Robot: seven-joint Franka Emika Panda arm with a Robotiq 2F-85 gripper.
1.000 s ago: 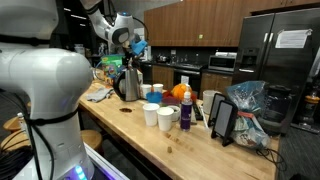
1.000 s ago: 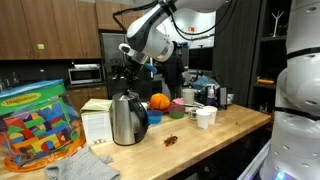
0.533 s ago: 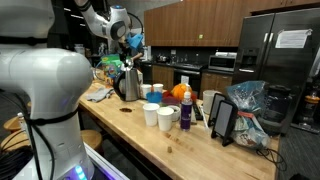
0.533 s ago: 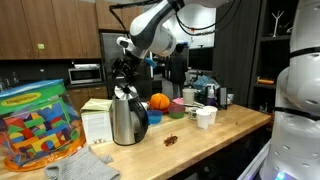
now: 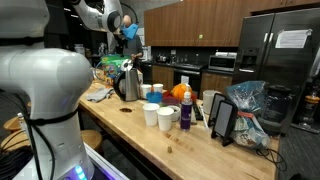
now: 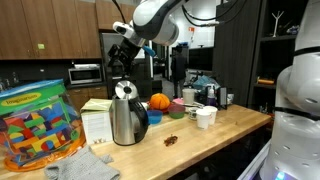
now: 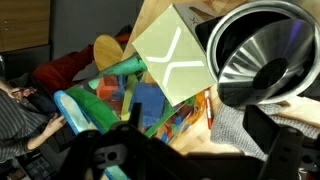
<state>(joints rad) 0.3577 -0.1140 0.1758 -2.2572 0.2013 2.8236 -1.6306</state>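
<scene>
My gripper (image 5: 128, 32) hangs in the air well above a steel kettle (image 5: 128, 82), apart from it. In both exterior views it is the nearest thing below; it also shows from the other side (image 6: 118, 58) over the kettle (image 6: 126, 118). In the wrist view the dark fingers (image 7: 200, 150) stand apart with nothing between them, only wood counter and a grey cloth (image 7: 235, 125). The kettle's shiny top (image 7: 255, 55) is at upper right, a pale green box (image 7: 175, 55) and a tub of coloured blocks (image 7: 130, 95) beside it.
On the counter stand paper cups (image 5: 151, 114), a small pumpkin (image 6: 159, 102), a dark tablet on a stand (image 5: 222, 120) and a plastic bag (image 5: 250, 105). The block tub (image 6: 38, 125) and the cloth (image 6: 80, 165) lie at one end. A fridge (image 5: 285, 60) stands behind.
My gripper has risen from just above the kettle to well above it and drifted a little away. The kettle's lid has swung open; nothing else on the counter has moved.
</scene>
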